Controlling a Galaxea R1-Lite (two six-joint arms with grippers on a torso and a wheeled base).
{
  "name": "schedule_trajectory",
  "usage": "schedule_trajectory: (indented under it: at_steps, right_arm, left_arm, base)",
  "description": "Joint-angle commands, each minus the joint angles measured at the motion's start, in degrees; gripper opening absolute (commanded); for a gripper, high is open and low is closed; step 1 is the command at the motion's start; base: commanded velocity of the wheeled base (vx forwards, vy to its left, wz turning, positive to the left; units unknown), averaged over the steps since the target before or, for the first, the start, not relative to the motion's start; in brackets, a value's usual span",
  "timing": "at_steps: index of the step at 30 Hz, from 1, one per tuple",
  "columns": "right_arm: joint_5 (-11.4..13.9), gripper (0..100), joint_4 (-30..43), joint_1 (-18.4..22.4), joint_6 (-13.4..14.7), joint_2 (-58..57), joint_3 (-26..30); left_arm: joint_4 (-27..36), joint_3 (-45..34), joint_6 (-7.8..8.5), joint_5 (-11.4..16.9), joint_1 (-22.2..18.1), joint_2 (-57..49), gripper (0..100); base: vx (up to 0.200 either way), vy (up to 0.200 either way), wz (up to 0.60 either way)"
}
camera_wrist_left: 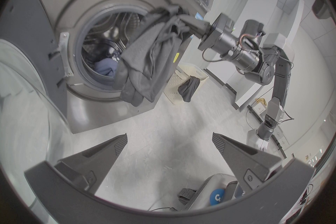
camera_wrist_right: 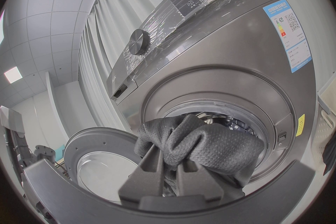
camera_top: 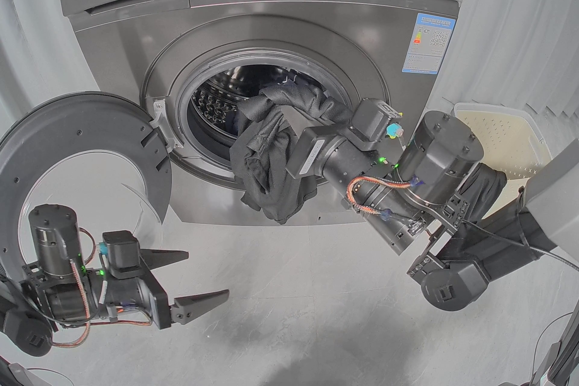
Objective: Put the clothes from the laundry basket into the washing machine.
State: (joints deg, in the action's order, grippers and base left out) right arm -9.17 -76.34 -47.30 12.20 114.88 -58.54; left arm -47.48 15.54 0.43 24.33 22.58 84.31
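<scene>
Pinching dark garment [camera_top: 265,164] with right pincer [camera_wrist_right: 171,161] at washing machine [camera_top: 241,25] mouth — drooping limp over rim, seeming soft, light, best gripped at bunched fold. Holding left pincer [camera_top: 205,274] spread, low by door [camera_top: 78,128].

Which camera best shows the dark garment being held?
The left wrist view: the dark garment hangs whole from the right gripper. The head view has the right arm covering part; the right wrist view shows its bunched top.
</scene>
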Motion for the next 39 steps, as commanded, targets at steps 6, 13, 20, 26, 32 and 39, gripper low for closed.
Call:
schedule_trajectory:
  at_steps: [6,13,20,26,32,39]
  right_arm:
    - [-0.1,0,-0.1,-0.4,0.0,0.0,0.2]
    - [-0.2,0,-0.1,-0.6,0.0,0.0,0.2]
    - [-0.4,0,-0.1,-0.9,0.0,0.0,0.2]
    - [-0.4,0,-0.1,-1.0,0.0,0.0,0.4]
    - [-0.5,0,-0.1,-1.0,0.0,0.0,0.5]
    - [-0.6,0,-0.1,-1.4,0.0,0.0,0.4]
  left_arm:
    - [-2.7,7.7,-4.56,-0.1,2.4,13.5,100]
    - [-7.2,9.5,-7.81,-0.1,3.5,17.4,100]
    - [-11.3,11.5,-9.83,-0.7,4.0,21.5,100]
    - [-12.2,14.6,-12.12,-1.5,4.2,24.7,100]
    - [-14.7,17.5,-13.79,-1.7,4.3,28.4,100]
    - [-17.7,20.3,-16.51,-4.6,5.3,31.4,100]
  base:
    - [0.0,0.0,0.0]
    - [0.0,0.0,0.0]
    - [0.0,0.0,0.0]
    - [0.0,0.0,0.0]
    - [0.0,0.0,0.0]
    - [0.0,0.0,0.0]
